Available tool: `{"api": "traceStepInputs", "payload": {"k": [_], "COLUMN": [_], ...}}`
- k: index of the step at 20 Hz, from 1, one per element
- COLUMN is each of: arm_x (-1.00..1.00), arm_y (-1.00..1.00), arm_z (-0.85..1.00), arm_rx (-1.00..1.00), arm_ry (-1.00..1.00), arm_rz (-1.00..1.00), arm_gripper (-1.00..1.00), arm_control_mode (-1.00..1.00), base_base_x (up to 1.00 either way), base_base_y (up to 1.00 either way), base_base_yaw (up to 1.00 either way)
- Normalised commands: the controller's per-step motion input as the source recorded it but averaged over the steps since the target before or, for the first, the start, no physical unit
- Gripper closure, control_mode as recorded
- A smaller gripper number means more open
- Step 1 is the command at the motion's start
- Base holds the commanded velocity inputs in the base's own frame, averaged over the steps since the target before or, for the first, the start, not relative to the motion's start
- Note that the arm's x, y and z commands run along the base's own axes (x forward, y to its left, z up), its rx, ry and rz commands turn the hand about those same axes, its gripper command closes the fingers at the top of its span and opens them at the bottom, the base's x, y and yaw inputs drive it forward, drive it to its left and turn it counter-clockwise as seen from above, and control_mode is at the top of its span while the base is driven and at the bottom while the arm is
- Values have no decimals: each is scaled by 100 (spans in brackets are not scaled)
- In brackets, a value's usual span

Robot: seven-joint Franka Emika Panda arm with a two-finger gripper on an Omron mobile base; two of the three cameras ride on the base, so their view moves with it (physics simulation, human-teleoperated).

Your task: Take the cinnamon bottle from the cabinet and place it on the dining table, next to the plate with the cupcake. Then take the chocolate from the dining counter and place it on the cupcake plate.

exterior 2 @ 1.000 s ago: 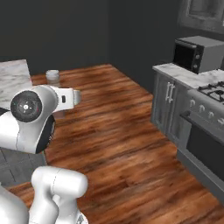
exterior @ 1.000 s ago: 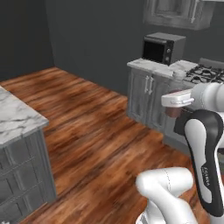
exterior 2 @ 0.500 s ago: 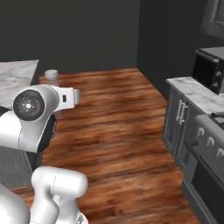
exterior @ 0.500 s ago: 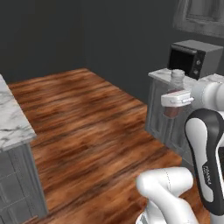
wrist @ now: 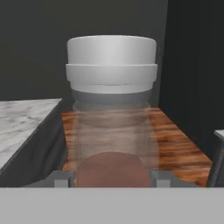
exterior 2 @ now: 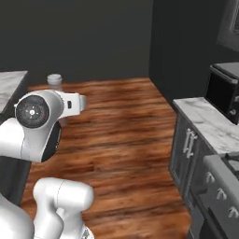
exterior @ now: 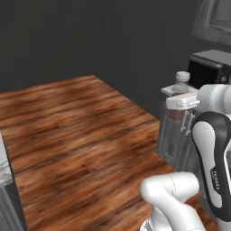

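Observation:
My gripper (exterior: 181, 103) is shut on the cinnamon bottle (exterior: 179, 110), a clear bottle with reddish-brown contents and a pale grey cap, held upright in the air over the wooden floor. In the hand view the cinnamon bottle (wrist: 112, 109) stands close up between the fingertips (wrist: 61, 177). From the right base camera its cap (exterior 2: 54, 79) pokes up behind the white hand (exterior 2: 70, 103). The marble dining counter (wrist: 22, 118) lies to the left, its corner (exterior 2: 9, 86) also at the picture's edge. The plate, cupcake and chocolate are out of view.
A dark microwave (exterior: 212, 67) sits on a marble worktop over grey lower cabinets (exterior 2: 191, 144), with a stove (exterior 2: 221, 186) beside it. A grey wall cabinet (exterior: 214, 20) hangs above. Wooden floor (exterior: 76, 131) stretches between the worktop and the dining counter.
The base has driven, so both base pictures have shifted: the microwave and worktop sit closer and the dining counter has slid to the left edge. The bottle stays gripped the same way.

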Motion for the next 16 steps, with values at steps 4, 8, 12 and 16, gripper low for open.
{"api": "traceStepInputs", "payload": {"k": [4, 8, 12, 16], "arm_x": [0, 0, 0, 0], "arm_y": [0, 0, 0, 0], "arm_z": [0, 0, 0, 0], "arm_rx": [0, 0, 0, 0], "arm_ry": [0, 0, 0, 0], "arm_rz": [0, 0, 0, 0], "arm_gripper": [100, 100, 100, 100], "arm_control_mode": [100, 100, 100, 100], "base_base_x": [100, 100, 100, 100], "base_base_y": [-3, -1, -4, -5], "base_base_yaw": [11, 15, 17, 17]}}
